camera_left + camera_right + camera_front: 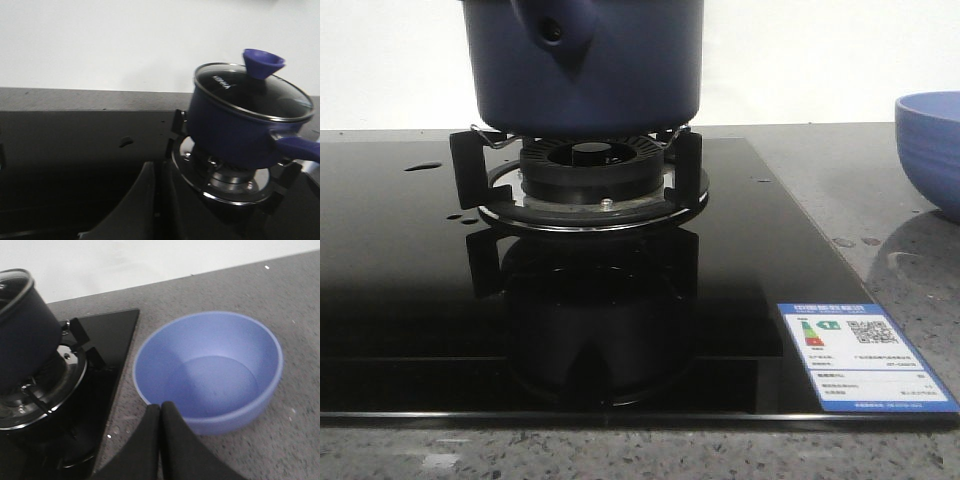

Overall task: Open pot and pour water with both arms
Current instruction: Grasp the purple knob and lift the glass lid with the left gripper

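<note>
The dark navy-blue pot [582, 70] stands on the burner stand of the black stove, its handle stub with the round hole facing the front camera. In the left wrist view the pot [235, 125] carries a glass lid [252, 92] with a blue knob [263, 62]. My left gripper [159, 167] is shut and empty, off to the pot's side above the black glass. My right gripper [160, 410] is shut and empty, at the near rim of the light blue bowl [210, 370]. The pot edge [20, 335] shows there too. Small drops of water [422, 166] lie on the glass.
The black glass stove top [400, 300] has a burner ring [590, 200] and a blue-and-white label [860, 355] at its front right corner. The light blue bowl [932, 145] stands on the grey speckled counter [880, 220] to the right. A white wall is behind.
</note>
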`<state>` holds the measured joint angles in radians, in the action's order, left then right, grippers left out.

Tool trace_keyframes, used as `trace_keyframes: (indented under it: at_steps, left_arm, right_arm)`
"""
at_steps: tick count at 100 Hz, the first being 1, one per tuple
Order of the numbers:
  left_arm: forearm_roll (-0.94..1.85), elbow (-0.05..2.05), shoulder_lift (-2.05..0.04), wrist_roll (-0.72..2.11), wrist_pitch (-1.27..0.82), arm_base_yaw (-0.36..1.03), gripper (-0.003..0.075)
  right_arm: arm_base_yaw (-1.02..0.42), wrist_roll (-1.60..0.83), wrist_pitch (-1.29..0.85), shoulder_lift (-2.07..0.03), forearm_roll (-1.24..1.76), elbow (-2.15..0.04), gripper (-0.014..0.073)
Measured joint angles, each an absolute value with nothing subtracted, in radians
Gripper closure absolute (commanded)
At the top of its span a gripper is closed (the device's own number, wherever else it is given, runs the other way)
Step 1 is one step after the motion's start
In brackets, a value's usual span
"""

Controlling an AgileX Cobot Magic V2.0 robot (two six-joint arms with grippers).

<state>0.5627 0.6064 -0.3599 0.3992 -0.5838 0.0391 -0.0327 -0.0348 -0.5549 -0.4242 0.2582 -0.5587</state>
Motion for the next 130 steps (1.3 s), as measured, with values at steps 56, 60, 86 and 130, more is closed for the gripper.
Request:
trace_keyframes:
  at_steps: [56,60,86,130]
  left_arm:
    - [1.135,0.724,-0.730,0.982,-0.552,0.196,0.0365]
    - [1.186,0.733,-0.766,1.026,-0.547,0.202,0.0360]
    - [1.378,0.844,-1.030,1.261,-0.525,0.258,0.0232]
    - [1.405,1.116,-1.408,1.396,-0.505,0.372,0.0216]
  right_arm:
    - [-0.101,-0.090,-0.575,-0.467,0.255,-0.627,0.0106]
    - [-0.101,-0.090,-0.575,-0.467,0.255,-0.627,0.0106]
    - [-0.101,-0.090,-0.575,-0.467,0.254,-0.628,0.0106]
    - [-0.101,-0.090,-0.575,-0.467,0.254,-0.628,0.0106]
